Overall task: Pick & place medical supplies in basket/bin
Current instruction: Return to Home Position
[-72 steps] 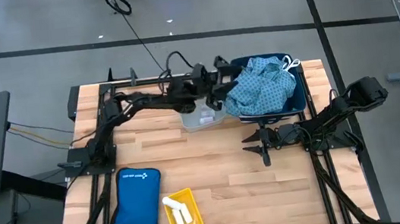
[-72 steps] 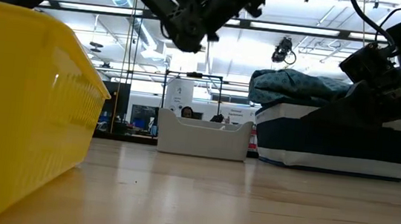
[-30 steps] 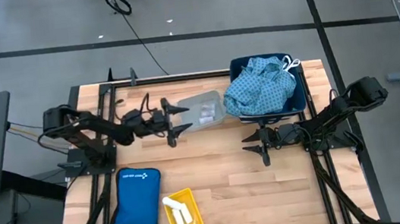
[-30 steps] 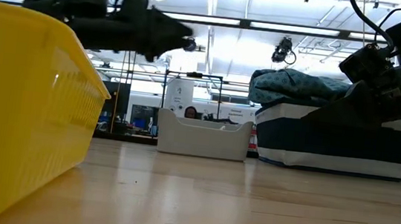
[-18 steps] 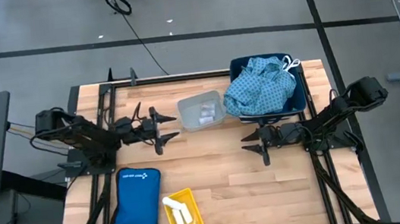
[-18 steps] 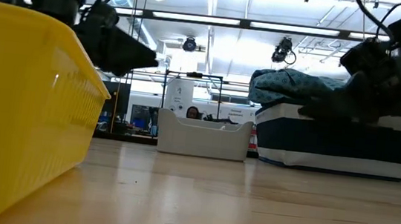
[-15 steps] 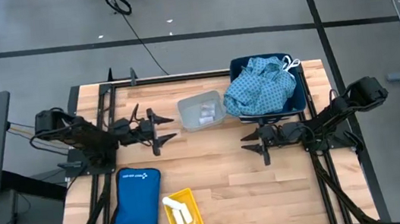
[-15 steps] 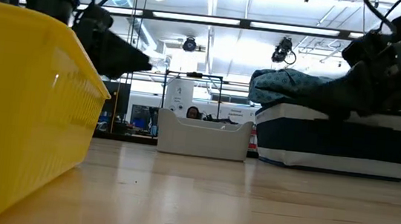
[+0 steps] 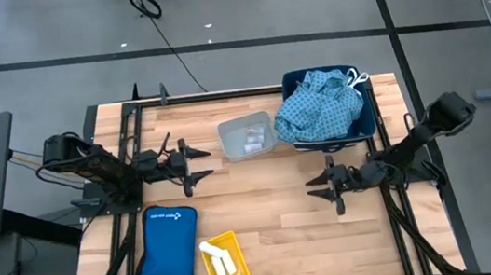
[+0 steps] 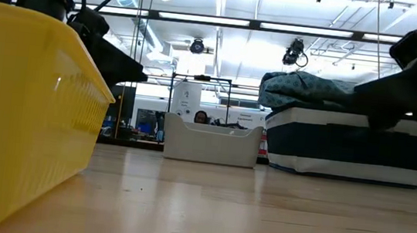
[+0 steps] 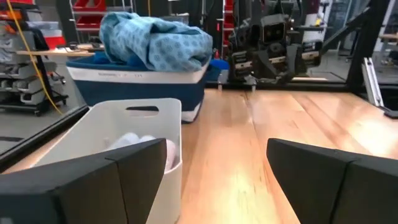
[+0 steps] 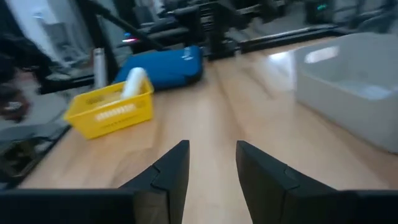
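Note:
A light blue patterned cloth (image 9: 317, 105) lies heaped on top of the navy bin (image 9: 371, 118) at the far right. A clear white bin (image 9: 247, 137) beside it holds small pale items (image 11: 140, 143). A yellow basket (image 9: 222, 260) near the front edge holds white rolls (image 9: 213, 252). My left gripper (image 9: 198, 161) stands open and level, left of the white bin, with nothing between its fingers. My right gripper (image 9: 322, 193) hovers mid-table on the right, its fingers a little apart and empty (image 12: 212, 168), facing the left gripper.
A flat bright blue pouch (image 9: 166, 243) lies at the front left, next to the yellow basket. Bare wood stretches between the two grippers and across the table's middle. Black frame rails run along the table's left and right edges.
My left gripper has drawn back from the white bin toward the table's left edge and sunk lower, still open. My right gripper has barely moved and still points left across the table. The bins and the cloth have kept their places.

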{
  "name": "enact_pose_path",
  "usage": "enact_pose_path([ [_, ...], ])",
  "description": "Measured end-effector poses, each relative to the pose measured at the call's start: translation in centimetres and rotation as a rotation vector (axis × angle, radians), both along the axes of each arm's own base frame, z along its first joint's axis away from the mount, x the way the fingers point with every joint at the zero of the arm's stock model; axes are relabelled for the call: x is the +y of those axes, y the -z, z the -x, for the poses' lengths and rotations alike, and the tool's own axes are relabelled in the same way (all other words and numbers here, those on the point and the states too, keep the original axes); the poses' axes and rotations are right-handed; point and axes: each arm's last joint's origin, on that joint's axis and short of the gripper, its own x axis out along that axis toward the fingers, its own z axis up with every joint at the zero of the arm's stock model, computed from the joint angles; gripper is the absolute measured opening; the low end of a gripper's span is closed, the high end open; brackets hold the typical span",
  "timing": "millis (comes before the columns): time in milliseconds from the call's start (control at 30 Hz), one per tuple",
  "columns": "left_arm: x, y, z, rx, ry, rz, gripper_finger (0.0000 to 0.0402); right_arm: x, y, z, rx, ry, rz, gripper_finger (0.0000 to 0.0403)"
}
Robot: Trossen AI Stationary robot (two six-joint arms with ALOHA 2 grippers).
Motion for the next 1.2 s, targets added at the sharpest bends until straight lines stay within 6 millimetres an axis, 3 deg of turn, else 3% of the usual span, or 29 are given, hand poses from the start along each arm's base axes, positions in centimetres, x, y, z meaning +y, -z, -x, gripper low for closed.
enact_pose_path([
  [333, -0.7, -0.2, -0.1, -0.026, 0.044, 0.012, 0.0279, 1.4, -0.7, 0.7, -0.061, -0.063, -0.003, 0.0101],
  [600, -0.9, -0.1, -0.1, -0.010, 0.073, 0.028, 0.0279, 1.6, -1.0, 0.9, -0.082, -0.074, -0.019, 0.0094],
  [967, -1.9, 0.2, 0.0, 0.026, 0.420, 0.055, 0.0279, 1.4, -0.8, 0.8, -0.066, -0.064, -0.004, 0.0094],
  [1200, -1.5, 0.2, -0.1, 0.020, 0.281, 0.121, 0.0279, 1.4, -0.8, 0.8, -0.069, -0.072, 0.069, 0.0094],
])
